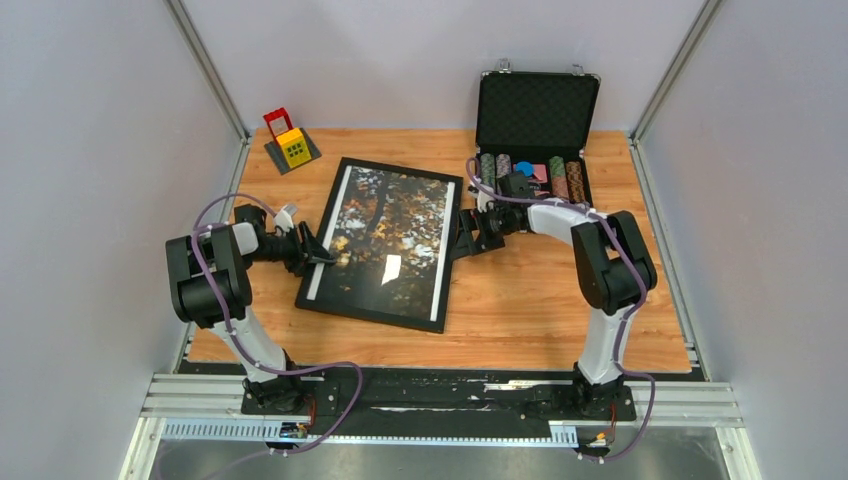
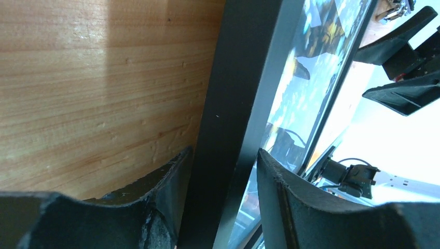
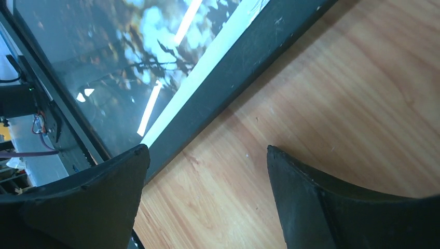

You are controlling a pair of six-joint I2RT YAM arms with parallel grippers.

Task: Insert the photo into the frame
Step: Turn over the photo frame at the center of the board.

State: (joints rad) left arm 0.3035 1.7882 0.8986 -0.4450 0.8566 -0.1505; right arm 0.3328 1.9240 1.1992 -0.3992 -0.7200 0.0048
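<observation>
A black frame (image 1: 365,317) lies flat mid-counter (image 1: 520,310), the photo (image 1: 385,235) of autumn trees within its rails (glare streaks the gloss). The left end effector (image 2: 223,155) straddles the left rail, fingers apart, unclamped; the right end effector (image 1: 463,237), spread wide and empty, sits at the right rail.
</observation>
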